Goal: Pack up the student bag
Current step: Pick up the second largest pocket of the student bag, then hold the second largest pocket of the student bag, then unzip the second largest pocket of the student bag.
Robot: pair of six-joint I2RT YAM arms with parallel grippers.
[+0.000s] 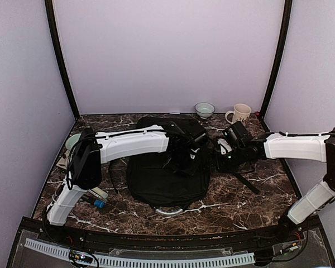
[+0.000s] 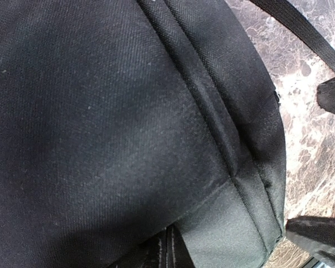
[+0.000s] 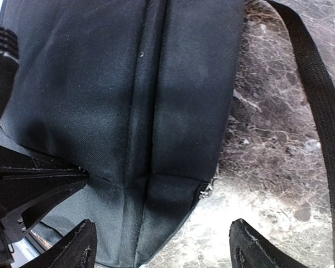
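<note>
Right wrist view: my right gripper (image 3: pixel 162 252) is spread wide at a corner of the student bag (image 3: pixel 117 95).
Its fingers (image 3: pixel 72 248) stand well apart; the bag's seamed corner lies between them, with bare marble table (image 3: pixel 268 184) just beside it; a black strap (image 3: pixel 318 106) runs past the fingertips, apart from them; in the top view my left gripper (image 1: pixel 185 155) sits over the bag's middle, and I cannot tell how its fingers stand; the mug (image 1: pixel 240 113), well beyond both grippers, carries marks too small for me to read.
</note>
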